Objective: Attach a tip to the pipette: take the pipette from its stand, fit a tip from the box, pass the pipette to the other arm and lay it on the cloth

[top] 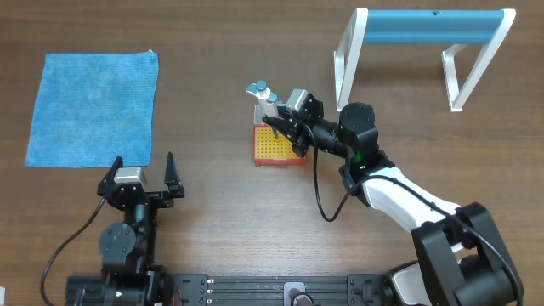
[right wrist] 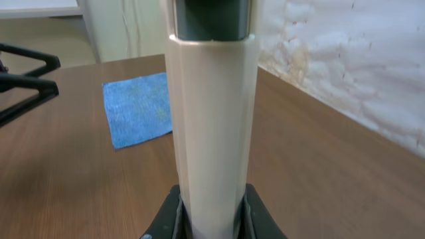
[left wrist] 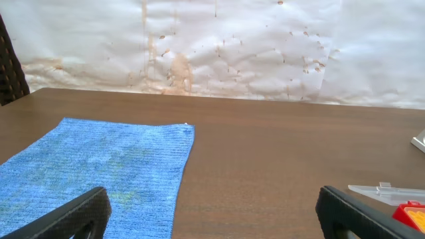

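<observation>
the right arm's fingers [right wrist: 165, 216] clench the white, blue-capped plastic pipette [top: 265, 102] upright over the orange tip box [top: 276, 150]: the tip-fitting step. next likely calls for a straight press down. left arm's fingers [top: 170, 167] released near the blue cloth [top: 93, 110].

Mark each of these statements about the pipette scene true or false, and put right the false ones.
1. The right tool is shut on the pipette. True.
2. The left tool is shut on the blue cloth. False: it is open and holds nothing.
3. The tip box stands on the cloth. False: it stands on the bare table, well apart from the cloth.
4. Nothing lies on the cloth. True.
5. The pipette hangs in the stand. False: the right tool holds it, away from the stand.
</observation>
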Available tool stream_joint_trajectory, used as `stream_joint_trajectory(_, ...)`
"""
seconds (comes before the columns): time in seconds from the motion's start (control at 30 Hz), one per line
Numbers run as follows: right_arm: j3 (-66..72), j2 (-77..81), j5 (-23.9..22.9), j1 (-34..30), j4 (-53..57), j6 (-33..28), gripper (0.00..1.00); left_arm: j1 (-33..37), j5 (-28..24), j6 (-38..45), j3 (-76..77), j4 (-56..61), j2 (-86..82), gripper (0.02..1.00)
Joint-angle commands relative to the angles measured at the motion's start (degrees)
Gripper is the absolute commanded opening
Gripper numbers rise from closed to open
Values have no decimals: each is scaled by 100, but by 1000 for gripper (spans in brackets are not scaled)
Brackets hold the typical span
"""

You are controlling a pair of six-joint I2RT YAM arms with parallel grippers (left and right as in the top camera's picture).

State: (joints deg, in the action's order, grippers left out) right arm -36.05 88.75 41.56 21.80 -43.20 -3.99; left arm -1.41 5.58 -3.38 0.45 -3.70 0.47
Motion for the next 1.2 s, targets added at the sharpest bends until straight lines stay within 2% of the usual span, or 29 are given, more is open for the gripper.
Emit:
stream_joint_trajectory(0.03, -459, -286, -63, 168, 426, -81, 77, -11, 87, -90, -13, -22, -26, 998)
stream_joint_trajectory(0.33, -1886, -621, -184, 304, 1709, -107, 77, -11, 87, -90, -13, -22, -26, 998)
stream_joint_trajectory(0.47, -2511, -643, -195, 378, 1727, -103, 77, -11, 87, -90, -13, -22, -26, 998)
stream_joint_trajectory(0.6, -2575, -656, -190, 387, 1703, 173, 75, -11, 87, -90, -13, -22, -26, 998)
stream_joint_trajectory(1.03, -2573, -654, -151, 385, 1700, 181, 77, -11, 79, -90, -13, -22, -26, 998)
stream_joint_trajectory(1.07, -2573, -654, -151, 385, 1700, 181, 77, -13, -127, -94, -13, -33, -26, 996)
stream_joint_trajectory(1.13, -2573, -654, -151, 385, 1700, 181, 77, -11, -883, -94, -13, -57, -26, 998)
stream_joint_trajectory(1.2, -2573, -654, -153, 385, 1700, 184, 75, -11, -1303, -94, -13, 85, -26, 996)
